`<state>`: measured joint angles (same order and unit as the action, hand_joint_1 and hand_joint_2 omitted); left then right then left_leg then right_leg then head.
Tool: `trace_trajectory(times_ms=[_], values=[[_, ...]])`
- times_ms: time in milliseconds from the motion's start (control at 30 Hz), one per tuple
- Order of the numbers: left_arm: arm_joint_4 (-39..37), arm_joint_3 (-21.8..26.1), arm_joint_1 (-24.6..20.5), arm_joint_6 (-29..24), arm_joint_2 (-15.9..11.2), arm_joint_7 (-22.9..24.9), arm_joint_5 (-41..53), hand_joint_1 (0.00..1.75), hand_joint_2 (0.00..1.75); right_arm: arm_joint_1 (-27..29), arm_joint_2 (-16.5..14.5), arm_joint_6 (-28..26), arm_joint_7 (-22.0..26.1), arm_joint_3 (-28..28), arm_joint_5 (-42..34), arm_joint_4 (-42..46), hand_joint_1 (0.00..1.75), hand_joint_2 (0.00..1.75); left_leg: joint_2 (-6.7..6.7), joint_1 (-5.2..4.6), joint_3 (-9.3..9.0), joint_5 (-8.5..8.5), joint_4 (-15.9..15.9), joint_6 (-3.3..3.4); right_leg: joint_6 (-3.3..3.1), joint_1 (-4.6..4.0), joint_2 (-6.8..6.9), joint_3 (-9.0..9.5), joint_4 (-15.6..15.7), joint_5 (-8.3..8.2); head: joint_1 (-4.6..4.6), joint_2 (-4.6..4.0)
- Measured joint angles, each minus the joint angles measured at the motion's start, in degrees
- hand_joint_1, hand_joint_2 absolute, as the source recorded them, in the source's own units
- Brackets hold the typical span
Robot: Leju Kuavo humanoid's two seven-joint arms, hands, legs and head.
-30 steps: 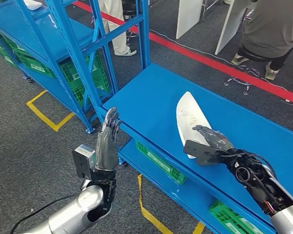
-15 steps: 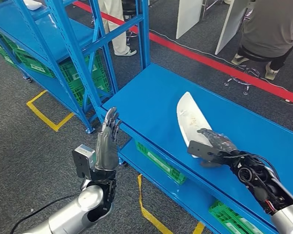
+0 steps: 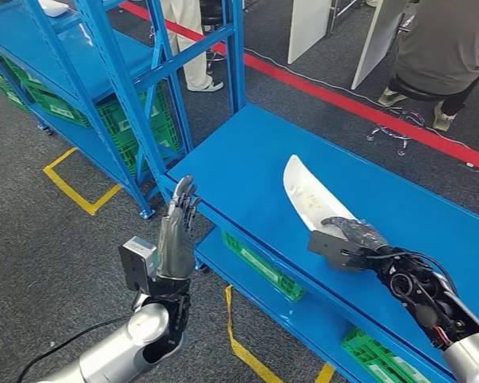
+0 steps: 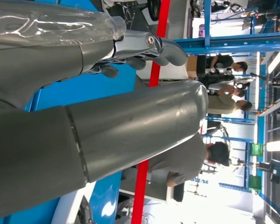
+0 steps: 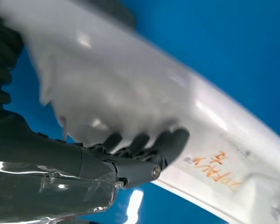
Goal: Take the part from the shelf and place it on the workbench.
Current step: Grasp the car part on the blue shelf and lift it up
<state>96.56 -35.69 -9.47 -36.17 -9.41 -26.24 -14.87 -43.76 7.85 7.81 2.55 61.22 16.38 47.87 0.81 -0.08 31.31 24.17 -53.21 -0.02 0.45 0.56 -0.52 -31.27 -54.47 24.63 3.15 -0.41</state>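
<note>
The part [image 3: 309, 195] is a long, curved white panel with orange writing, lying on the blue shelf board [image 3: 249, 159]. My right hand [image 3: 351, 235] grips its near end, fingers curled over the edge. In the right wrist view the dark fingers [image 5: 145, 144] wrap the white part [image 5: 216, 140] against the blue board. My left hand [image 3: 176, 231] is raised upright by the shelf's front left corner, fingers apart and holding nothing. In the left wrist view the left hand [image 4: 96, 126] looms close, its fingers straight.
A second blue rack [image 3: 122, 88] with green crates [image 3: 147, 120] stands at the back left. More green crates [image 3: 261, 267] sit on the level under the board. A person [image 3: 448, 48] sits beyond the red floor line [image 3: 346, 100]. Yellow tape [image 3: 74, 187] marks the floor.
The part's far end has swung to the left and the panel has turned in my right hand, which has drawn back slightly. My left hand has stayed where it was.
</note>
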Motion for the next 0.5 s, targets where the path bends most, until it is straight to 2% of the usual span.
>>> trace_trajectory(times_ms=[500], values=[[-0.08,0.0,-0.46,0.07,0.03,0.74,0.42,0.0,0.0,-1.35,-0.01,-0.97,0.52,-0.2,0.1,-0.54,1.75,1.75,-0.18,0.0,-0.33,0.0,0.0,-0.01,-0.05,0.0,-0.16,0.25,0.01,-0.05,-0.01,-0.01]])
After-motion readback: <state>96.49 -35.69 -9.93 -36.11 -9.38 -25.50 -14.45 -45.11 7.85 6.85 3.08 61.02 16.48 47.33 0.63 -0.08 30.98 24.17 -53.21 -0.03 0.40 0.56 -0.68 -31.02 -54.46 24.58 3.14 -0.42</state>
